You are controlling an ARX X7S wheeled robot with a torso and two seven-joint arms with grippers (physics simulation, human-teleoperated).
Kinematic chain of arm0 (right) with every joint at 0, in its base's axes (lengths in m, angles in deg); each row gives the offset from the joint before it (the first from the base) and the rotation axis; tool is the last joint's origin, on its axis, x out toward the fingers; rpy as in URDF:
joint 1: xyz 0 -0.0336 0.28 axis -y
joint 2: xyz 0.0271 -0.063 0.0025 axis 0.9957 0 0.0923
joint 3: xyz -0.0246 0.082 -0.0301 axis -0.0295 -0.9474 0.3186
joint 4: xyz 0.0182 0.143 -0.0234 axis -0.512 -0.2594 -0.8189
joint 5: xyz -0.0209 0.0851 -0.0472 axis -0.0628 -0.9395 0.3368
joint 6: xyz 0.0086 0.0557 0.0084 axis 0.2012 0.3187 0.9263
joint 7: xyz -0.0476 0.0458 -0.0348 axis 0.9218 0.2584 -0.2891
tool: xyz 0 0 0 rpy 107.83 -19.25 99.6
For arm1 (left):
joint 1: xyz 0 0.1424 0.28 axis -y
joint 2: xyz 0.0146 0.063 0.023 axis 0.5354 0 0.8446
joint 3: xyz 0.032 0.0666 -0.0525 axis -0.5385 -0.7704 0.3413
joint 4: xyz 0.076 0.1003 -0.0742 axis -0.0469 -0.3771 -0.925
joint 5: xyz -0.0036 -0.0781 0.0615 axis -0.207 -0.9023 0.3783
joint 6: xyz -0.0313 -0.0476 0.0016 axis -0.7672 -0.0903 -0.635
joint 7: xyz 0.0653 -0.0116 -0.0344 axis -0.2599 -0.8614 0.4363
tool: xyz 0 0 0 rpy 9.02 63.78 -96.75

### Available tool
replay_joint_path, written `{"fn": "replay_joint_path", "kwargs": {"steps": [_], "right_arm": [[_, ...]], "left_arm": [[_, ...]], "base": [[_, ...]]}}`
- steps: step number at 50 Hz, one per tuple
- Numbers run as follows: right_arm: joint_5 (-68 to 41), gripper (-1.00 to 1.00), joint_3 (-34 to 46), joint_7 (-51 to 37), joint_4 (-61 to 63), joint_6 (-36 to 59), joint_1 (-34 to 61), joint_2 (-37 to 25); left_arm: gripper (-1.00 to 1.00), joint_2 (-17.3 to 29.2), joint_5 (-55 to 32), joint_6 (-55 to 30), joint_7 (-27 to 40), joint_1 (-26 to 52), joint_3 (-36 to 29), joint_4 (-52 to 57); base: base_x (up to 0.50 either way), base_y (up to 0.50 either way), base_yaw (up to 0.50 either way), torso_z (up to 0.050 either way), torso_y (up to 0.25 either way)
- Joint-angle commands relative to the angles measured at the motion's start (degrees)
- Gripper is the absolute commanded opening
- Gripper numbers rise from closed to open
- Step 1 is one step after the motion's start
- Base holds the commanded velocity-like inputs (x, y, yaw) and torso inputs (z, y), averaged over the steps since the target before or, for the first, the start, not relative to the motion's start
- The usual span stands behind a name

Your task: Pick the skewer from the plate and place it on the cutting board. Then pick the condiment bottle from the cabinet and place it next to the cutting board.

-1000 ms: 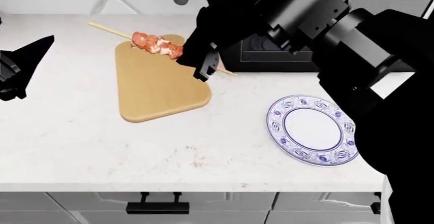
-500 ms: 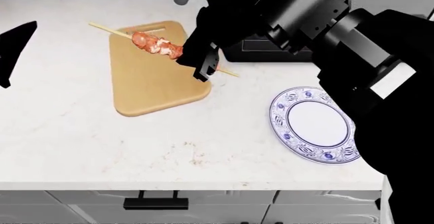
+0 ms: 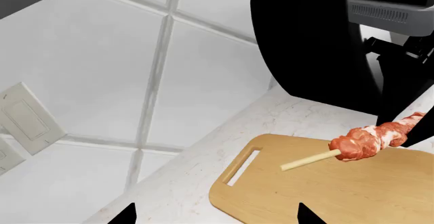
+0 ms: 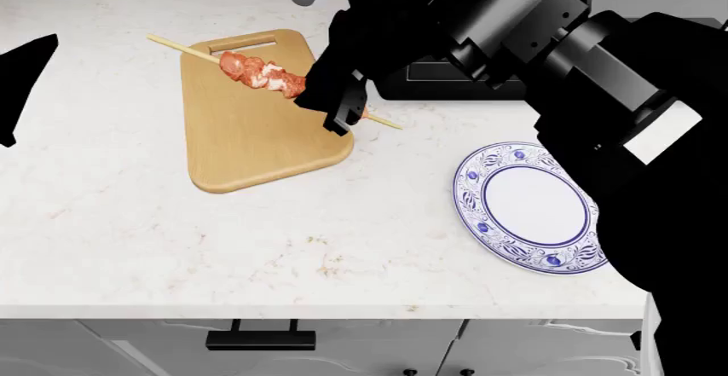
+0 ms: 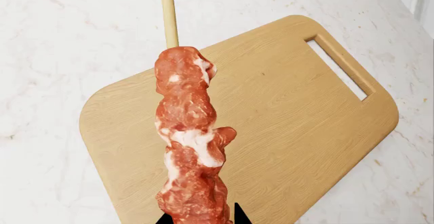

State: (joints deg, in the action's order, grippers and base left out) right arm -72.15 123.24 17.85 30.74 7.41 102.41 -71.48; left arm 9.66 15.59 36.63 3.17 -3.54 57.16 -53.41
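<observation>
My right gripper (image 4: pixel 341 107) is shut on the skewer (image 4: pixel 264 73), a pale stick with reddish-pink and white meat chunks. It holds the skewer above the far half of the tan cutting board (image 4: pixel 256 129). In the right wrist view the skewer (image 5: pixel 186 148) hangs over the board (image 5: pixel 285 117), with the fingertips either side of the meat. The white plate (image 4: pixel 529 207) with a blue rim lies bare to the right of the board. My left gripper (image 3: pixel 215 219) is open and empty near the board's handle end (image 3: pixel 326 188); it also shows at the head view's left edge (image 4: pixel 17 86). The condiment bottle is out of view.
A black appliance (image 4: pixel 455 78) stands at the back of the white marble counter (image 4: pixel 170 231), behind the right arm. The tiled wall carries a white outlet plate (image 3: pixel 27 120). Drawer fronts with a black handle (image 4: pixel 259 338) run below the counter's front edge.
The head view has shifted, so the board and the plate sit higher in the picture. The skewer stays held over the board. The left gripper has drifted further left.
</observation>
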Motion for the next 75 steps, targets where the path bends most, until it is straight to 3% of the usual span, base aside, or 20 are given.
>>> {"fn": "replay_joint_path", "kwargs": {"steps": [1,16,17,33,47,48,49,65,75], "right_arm": [[1.0,-1.0,-0.2,0.1,-0.2,-0.8,-0.3,0.1],[1.0,-1.0,-0.2,0.1,-0.2,-0.8,-0.3,0.1],[1.0,1.0,-0.2,0.1,-0.2,-0.8,-0.3,0.1],[1.0,1.0,-0.2,0.1,-0.2,-0.8,-0.3,0.1],[1.0,1.0,-0.2,0.1,-0.2,-0.8,-0.3,0.1],[-2.8,1.0,0.4,2.9,7.9,0.5,8.3,0.1],[-3.9,1.0,0.5,2.7,7.9,0.4,9.5,0.1],[-10.1,1.0,1.0,1.5,9.5,-0.9,13.6,0.1],[-9.9,1.0,0.9,0.8,8.6,-0.9,14.4,0.1]], "left_arm": [[1.0,-0.2,-0.2,0.5,0.1,-0.9,0.7,-0.1],[1.0,-0.2,-0.6,1.0,0.2,-2.9,2.2,-0.2],[1.0,-0.3,-0.6,1.1,0.2,-3.0,2.2,-0.2],[1.0,-0.1,-1.1,1.4,0.4,-5.1,4.1,0.0],[1.0,0.5,-3.0,-1.5,0.9,-2.3,3.7,2.4],[1.0,0.5,-3.2,-1.8,1.0,-2.1,3.8,2.8],[1.0,0.5,-3.4,-2.1,1.1,-2.0,3.7,3.0],[1.0,1.9,-6.6,-6.1,2.0,-1.4,5.9,7.0],[1.0,1.8,-7.3,-7.0,2.4,-0.1,5.2,7.5]], "base": [[0.0,0.0,0.0,0.0,0.0],[0.0,0.0,0.0,0.0,-0.001],[0.0,0.0,0.0,0.0,0.0],[0.0,0.0,0.0,0.0,-0.001],[0.0,0.0,0.0,0.0,0.0],[0.0,0.0,0.0,0.0,0.0],[0.0,0.0,0.0,0.0,0.0],[-0.01,0.0,0.0,0.0,0.0],[-0.5,0.0,0.0,0.0,-0.001]]}}
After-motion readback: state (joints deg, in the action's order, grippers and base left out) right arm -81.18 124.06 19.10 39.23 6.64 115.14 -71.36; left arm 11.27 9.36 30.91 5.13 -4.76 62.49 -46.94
